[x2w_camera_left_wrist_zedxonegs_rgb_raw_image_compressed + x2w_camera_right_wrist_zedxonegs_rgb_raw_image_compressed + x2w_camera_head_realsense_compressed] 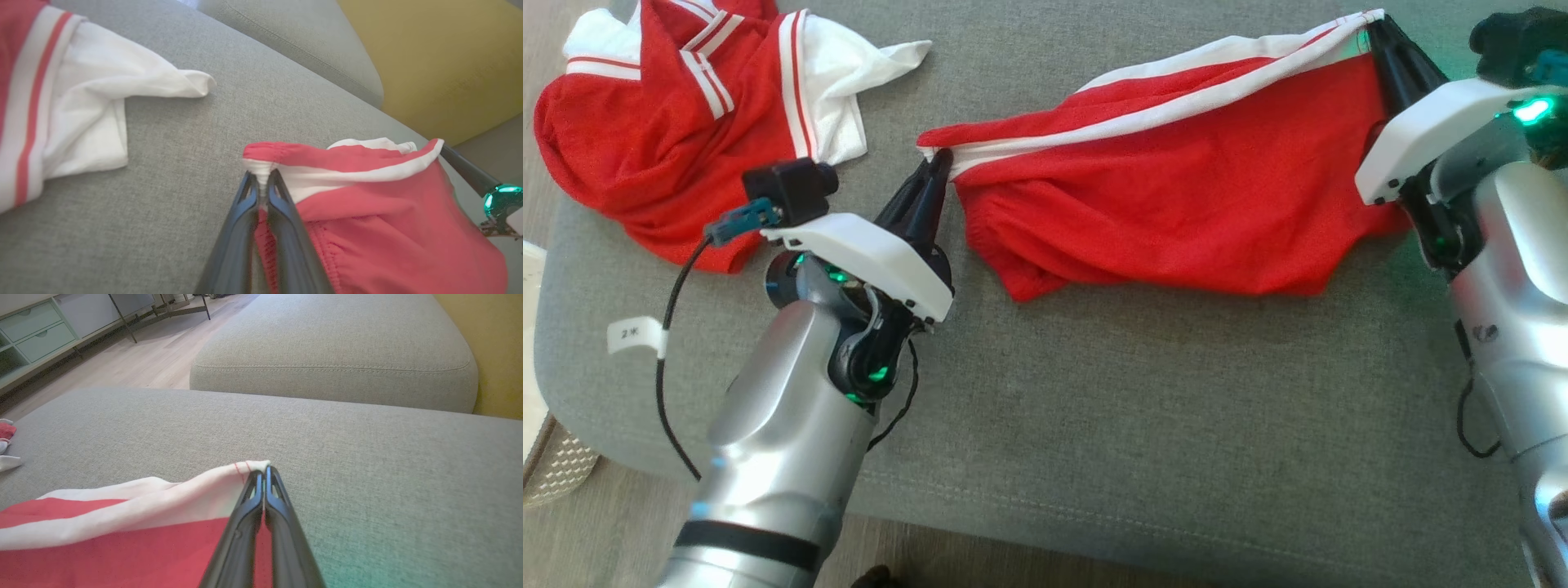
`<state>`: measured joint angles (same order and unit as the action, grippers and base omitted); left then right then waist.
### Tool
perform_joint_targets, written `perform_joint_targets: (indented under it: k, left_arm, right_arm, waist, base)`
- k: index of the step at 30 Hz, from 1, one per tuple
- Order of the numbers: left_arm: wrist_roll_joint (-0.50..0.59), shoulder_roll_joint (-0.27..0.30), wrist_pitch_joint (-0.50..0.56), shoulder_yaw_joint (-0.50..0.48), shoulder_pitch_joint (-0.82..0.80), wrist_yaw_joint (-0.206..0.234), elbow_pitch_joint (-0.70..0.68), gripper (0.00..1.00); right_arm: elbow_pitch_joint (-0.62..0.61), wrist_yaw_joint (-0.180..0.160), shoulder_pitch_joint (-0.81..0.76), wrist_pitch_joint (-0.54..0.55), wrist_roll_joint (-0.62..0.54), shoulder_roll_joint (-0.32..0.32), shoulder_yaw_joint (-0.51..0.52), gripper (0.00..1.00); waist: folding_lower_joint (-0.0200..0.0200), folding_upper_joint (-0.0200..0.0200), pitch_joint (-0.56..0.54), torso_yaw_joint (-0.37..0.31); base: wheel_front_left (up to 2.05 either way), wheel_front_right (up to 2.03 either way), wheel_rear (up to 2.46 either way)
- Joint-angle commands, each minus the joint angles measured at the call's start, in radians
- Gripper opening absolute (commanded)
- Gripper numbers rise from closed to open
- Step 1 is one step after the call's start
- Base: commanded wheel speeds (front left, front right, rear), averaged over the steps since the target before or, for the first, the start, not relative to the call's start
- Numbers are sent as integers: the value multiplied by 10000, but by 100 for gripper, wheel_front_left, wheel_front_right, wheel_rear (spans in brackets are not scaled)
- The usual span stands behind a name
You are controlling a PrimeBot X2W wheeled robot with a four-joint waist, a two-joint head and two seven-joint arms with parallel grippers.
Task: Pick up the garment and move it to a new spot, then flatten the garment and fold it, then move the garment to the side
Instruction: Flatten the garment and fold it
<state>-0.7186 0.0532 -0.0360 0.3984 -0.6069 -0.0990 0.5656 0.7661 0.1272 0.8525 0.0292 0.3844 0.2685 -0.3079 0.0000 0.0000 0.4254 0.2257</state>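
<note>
The garment (1176,188) is a pair of red shorts with white side stripes, stretched across the grey sofa cushion (1094,392) between my two grippers. My left gripper (941,159) is shut on its left end at the gathered waistband; in the left wrist view the fingertips (263,179) pinch white and red cloth of the garment (388,220). My right gripper (1372,28) is shut on the white-striped corner at the upper right, and the right wrist view shows the right gripper (264,473) clamping the white hem of the garment (122,539). The cloth sags between both holds.
A second red and white garment (686,114) lies crumpled at the cushion's upper left, its white sleeve (102,102) near my left gripper. Another grey cushion (335,347) lies beyond, with a yellow wall (441,57), wooden floor (155,355) and pale drawers (36,335). The cushion's front edge is close below.
</note>
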Motion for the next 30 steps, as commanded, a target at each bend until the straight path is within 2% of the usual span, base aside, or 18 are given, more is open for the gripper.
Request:
perform_joint_targets:
  k: [1, 2, 7, 12, 17, 23, 30]
  left_arm:
    - [-185, 152, -165, -262, -379, -95, -136, 100]
    - [-188, 139, -237, -193, -424, -124, -42, 100]
    - [-216, 126, -933, -137, -412, -197, 343, 100]
    - [153, 260, -1796, -231, -203, -1, 440, 100]
    - [1103, 531, -2228, -494, 338, 718, -245, 100]
    - [2460, 734, -2254, -1376, 1390, 1352, -2441, 100]
    - [3606, 922, -2256, -1742, 2390, 1629, -3722, 100]
  right_arm:
    - [-101, 35, 264, -194, 187, -20, -294, 42]
    - [9, 35, 334, -346, 223, 1, -421, 100]
    - [494, 35, 445, -1060, 334, 25, -845, 100]
    - [565, 35, 272, -1736, 285, -30, -945, 100]
    - [338, 35, -280, -2584, -100, -243, -86, 100]
    - [-1149, 35, -1436, -2874, -995, -814, 932, 100]
    - [-3597, 35, -3312, -2906, -1992, -1448, 1895, 100]
  waist:
    - [0, 0, 15, 1]
    - [0, 0, 18, 1]
    - [0, 0, -154, -109]
    - [0, 0, -465, -290]
    - [0, 0, -908, -613]
    - [0, 0, -1238, -997]
    - [0, 0, -1462, -1218]
  base:
    - [0, 0, 0]
    - [0, 0, 0]
    - [0, 0, 0]
    - [0, 0, 0]
    - [0, 0, 0]
    - [0, 0, 0]
    - [0, 0, 0]
